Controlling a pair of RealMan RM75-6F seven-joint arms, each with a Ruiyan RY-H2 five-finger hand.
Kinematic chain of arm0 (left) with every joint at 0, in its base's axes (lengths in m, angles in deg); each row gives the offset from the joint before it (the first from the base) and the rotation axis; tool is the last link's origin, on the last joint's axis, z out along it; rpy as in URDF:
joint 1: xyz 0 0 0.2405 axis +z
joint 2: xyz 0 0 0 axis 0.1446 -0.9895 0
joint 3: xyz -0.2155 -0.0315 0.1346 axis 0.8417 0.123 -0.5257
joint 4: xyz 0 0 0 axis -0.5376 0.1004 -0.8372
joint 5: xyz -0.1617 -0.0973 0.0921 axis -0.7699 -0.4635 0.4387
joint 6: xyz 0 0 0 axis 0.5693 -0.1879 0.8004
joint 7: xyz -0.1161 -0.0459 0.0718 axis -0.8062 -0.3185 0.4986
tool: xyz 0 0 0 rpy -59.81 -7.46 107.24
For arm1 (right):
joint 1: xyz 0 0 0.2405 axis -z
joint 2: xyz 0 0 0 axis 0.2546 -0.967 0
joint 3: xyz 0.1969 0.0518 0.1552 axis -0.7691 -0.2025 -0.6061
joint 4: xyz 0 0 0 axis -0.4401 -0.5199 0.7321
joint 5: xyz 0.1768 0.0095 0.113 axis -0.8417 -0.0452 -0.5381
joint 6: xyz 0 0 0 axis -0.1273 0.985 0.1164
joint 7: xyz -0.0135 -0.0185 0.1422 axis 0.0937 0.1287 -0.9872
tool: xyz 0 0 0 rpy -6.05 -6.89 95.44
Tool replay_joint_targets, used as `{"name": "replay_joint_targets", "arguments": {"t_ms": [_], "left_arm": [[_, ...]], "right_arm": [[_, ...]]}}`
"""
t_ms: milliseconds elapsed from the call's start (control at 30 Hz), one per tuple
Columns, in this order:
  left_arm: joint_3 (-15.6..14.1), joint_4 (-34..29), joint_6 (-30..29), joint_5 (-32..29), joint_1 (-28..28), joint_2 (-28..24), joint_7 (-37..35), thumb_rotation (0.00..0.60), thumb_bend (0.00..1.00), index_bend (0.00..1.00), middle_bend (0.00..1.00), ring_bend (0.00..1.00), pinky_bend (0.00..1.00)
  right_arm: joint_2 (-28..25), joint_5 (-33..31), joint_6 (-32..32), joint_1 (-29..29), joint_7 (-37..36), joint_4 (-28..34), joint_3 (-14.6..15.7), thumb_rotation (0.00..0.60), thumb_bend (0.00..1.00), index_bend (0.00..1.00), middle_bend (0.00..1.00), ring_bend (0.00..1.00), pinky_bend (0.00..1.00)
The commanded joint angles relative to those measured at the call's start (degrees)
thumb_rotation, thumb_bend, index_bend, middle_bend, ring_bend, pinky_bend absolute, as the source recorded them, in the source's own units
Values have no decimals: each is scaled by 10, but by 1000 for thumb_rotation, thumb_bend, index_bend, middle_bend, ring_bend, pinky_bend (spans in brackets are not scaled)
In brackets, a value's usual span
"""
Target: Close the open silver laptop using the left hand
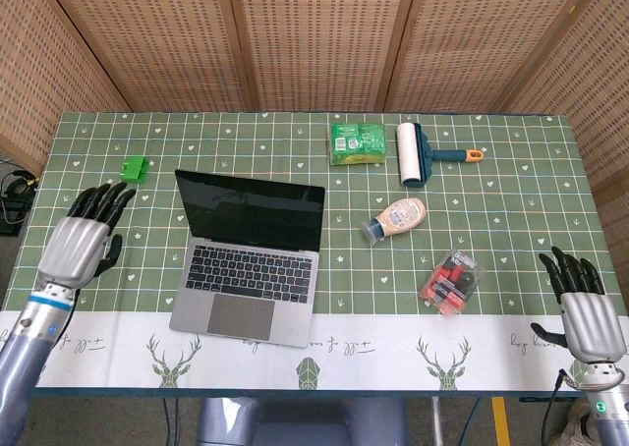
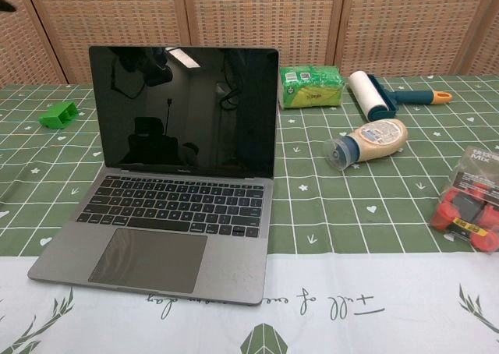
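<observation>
The silver laptop (image 1: pixel 251 259) stands open on the green checked tablecloth, its dark screen (image 2: pixel 184 111) upright and the keyboard facing the table's front edge. My left hand (image 1: pixel 81 247) hovers over the table to the left of the laptop, fingers spread and pointing away, holding nothing and apart from the lid. My right hand (image 1: pixel 583 308) stays at the front right corner, fingers apart and empty. The chest view shows the laptop (image 2: pixel 168 217) close up and only a fingertip of my left hand, at the picture's top left edge.
A small green block (image 1: pixel 134 168) lies behind my left hand. Behind and right of the laptop are a green sponge pack (image 1: pixel 357 142), a lint roller (image 1: pixel 417 153), a sauce bottle (image 1: pixel 394 217) on its side and a red packet (image 1: pixel 452 281).
</observation>
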Motion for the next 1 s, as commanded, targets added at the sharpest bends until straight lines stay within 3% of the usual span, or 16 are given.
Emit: {"name": "replay_joint_targets", "arguments": {"t_ms": [33, 200, 433, 667, 1000], "left_arm": [[50, -12, 56, -64, -68, 6, 38, 600, 855, 59, 0, 16, 169], [80, -4, 108, -135, -139, 9, 71, 600, 960, 119, 0, 75, 204], [92, 28, 150, -224, -223, 31, 115, 600, 962, 94, 0, 78, 195], [71, 96, 202, -345, -320, 75, 165, 600, 964, 98, 0, 81, 195], [33, 126, 210, -428, -389, 103, 188, 600, 1000, 161, 34, 128, 200]], "right_arm": [[-3, -12, -12, -4, -9, -4, -4, 600, 47, 0, 0, 0, 0], [-3, -27, -31, -10, -20, -13, -7, 600, 47, 0, 0, 0, 0], [-1, -39, -47, -15, -27, -23, -8, 600, 47, 0, 0, 0, 0], [-2, -47, -52, -16, -36, -29, -11, 600, 47, 13, 0, 0, 0], [-6, -48, -49, -15, -49, -33, -13, 600, 46, 51, 0, 0, 0]]}}
